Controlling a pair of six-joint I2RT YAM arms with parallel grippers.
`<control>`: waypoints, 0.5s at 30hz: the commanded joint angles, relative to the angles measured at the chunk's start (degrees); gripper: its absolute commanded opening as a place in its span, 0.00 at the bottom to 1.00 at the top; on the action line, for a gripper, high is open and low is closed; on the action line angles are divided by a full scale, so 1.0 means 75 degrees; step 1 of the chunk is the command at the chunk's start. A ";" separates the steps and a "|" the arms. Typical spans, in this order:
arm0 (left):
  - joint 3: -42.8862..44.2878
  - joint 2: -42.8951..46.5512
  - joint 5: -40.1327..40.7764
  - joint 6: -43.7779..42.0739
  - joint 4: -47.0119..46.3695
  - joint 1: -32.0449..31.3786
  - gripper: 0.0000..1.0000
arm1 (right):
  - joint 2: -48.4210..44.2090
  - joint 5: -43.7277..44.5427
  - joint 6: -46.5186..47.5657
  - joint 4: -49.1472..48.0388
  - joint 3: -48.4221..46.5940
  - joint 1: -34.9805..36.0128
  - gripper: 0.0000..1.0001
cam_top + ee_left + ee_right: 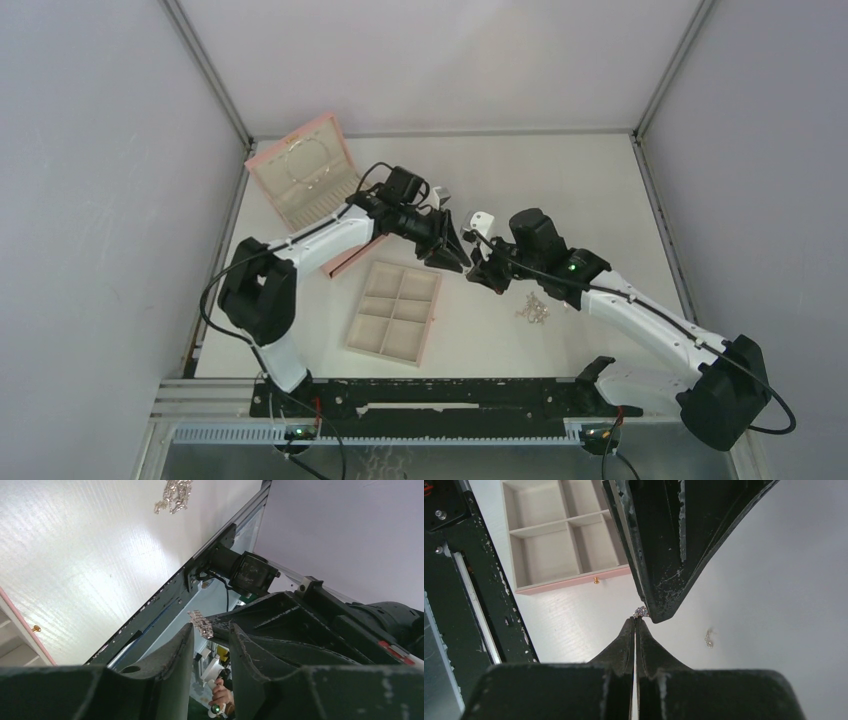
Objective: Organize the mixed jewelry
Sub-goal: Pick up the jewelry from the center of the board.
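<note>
Centrally, the white table (560, 190) carries an open pink box (300, 180) at the far left. A beige six-compartment tray (396, 311) lies nearer, left of the middle. Both arms meet above the table just right of the tray's far end. The left gripper (210, 628) has its jaws apart, with a clear gap between them. The right gripper (635, 622) is clamped tight on a small sparkly piece (640, 611), which sits at the left gripper's tip. The jewelry pile (533, 310) lies on the table right of the tray, under the right arm. One loose piece (709, 639) lies apart on the table.
</note>
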State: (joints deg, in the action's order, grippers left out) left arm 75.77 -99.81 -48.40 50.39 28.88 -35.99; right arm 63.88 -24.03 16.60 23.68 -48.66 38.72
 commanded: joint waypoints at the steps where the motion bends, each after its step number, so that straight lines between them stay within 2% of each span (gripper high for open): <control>1: 0.0357 -0.0123 -0.0082 -0.0254 0.0187 -0.0060 0.35 | -0.0027 -0.0012 0.0116 -0.0362 -0.0050 0.0091 0.00; 6: 0.0486 -0.0242 -0.0125 -0.0250 0.0192 -0.0057 0.29 | -0.0011 -0.0008 0.0101 -0.0367 -0.0049 0.0128 0.00; 15: 0.0502 -0.0330 -0.0178 -0.0241 0.0181 -0.0069 0.26 | -0.0009 -0.0001 0.0129 -0.0380 -0.0056 0.0195 0.00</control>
State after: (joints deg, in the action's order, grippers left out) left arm 77.30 -102.13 -48.25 49.50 30.61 -36.05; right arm 63.88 -24.05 16.60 23.24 -48.66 39.27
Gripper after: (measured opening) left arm 0.278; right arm 0.007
